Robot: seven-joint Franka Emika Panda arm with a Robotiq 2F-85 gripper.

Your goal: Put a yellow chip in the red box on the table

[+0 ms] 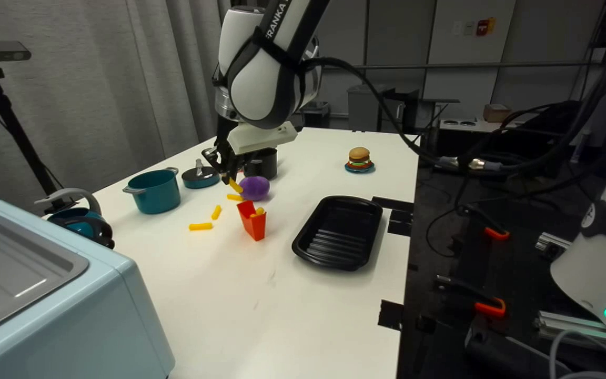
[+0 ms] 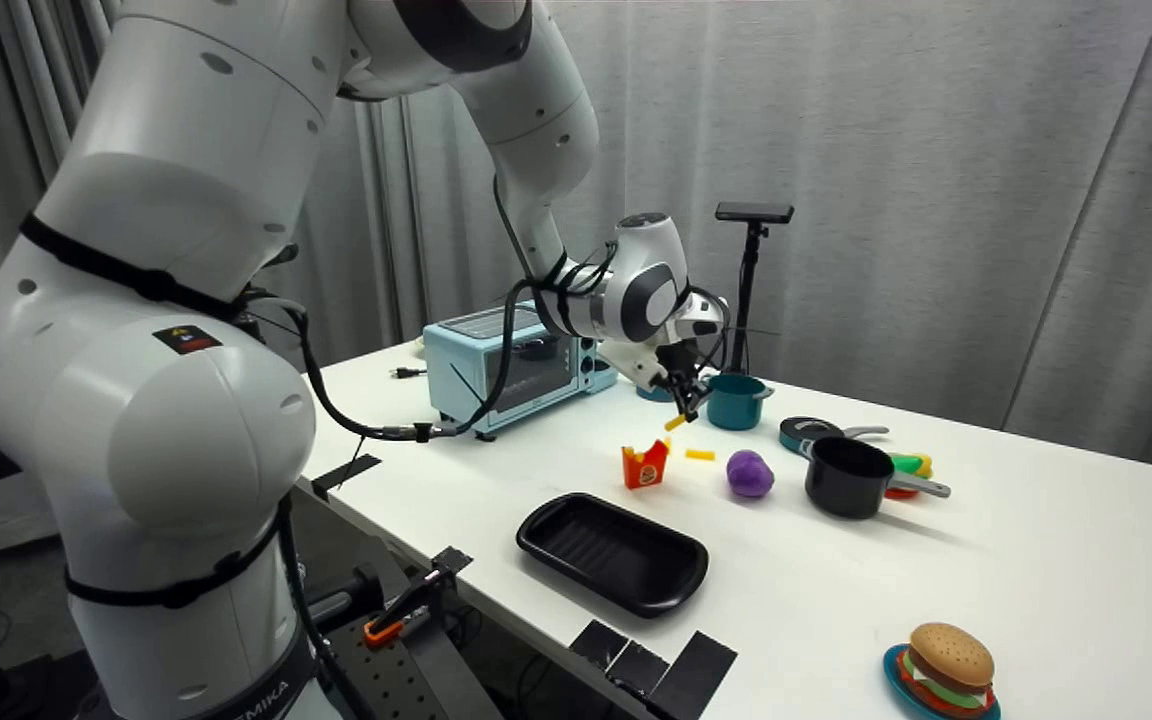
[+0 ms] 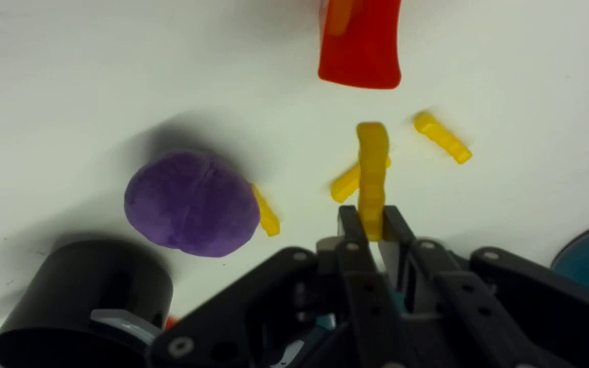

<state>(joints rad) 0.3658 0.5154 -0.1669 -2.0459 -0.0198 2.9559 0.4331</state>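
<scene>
table (image 1: pixel 303 295): white, faintly smudged, black tape (image 1: pixel 390 315) along one edge
room: grey curtain (image 2: pixel 896 120) down one side, camera stand (image 2: pixel 745 290) before it
gripper (image 3: pixel 372 223): pinched to chip width, holding yellow chip (image 3: pixel 372 168) above table
red box (image 1: pixel 252 225): upright on table, another chip (image 1: pixel 259 211) inside, three loose chips (image 1: pixel 201 226) nearby

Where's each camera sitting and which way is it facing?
Exterior view: by the toaster oven, looking along the table; outer arm and part of the base show.
Exterior view: beside the base, facing the curtain across the table; most of the arm shows.
Wrist view: above the table, looking down; jaws closed on a yellow chip show.
Both exterior views share the red box and black tray.
</scene>
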